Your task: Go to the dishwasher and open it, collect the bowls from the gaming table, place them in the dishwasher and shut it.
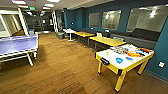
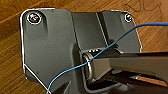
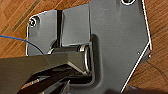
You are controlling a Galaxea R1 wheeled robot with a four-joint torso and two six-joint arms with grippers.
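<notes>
Closest to me in the head view is the wooden floor (image 1: 62, 72), brown planks running across the whole room. Just past it on my right stands the gaming table (image 1: 110, 58), white on top with yellow sides and legs and a black slot at the end facing me. On its top I can see the bowls (image 1: 119, 60), one bright blue near the front edge and a paler one just beside it, with a small green cup (image 1: 108, 53) further back and a jumble of colourful items (image 1: 132, 52) toward the far end. On my left is a blue table-tennis table (image 1: 17, 45), well apart from the gaming table. Along the dark blue wall (image 1: 160, 45) runs a row of yellow tables (image 1: 106, 40) in front of a dark bench.

Both wrist views look down over the same wooden floor, with a thin blue cable (image 2: 75, 68) crossing the arm hardware. I cannot tell how far open the fingers on either arm are, nor whether they have hold of anything.
</notes>
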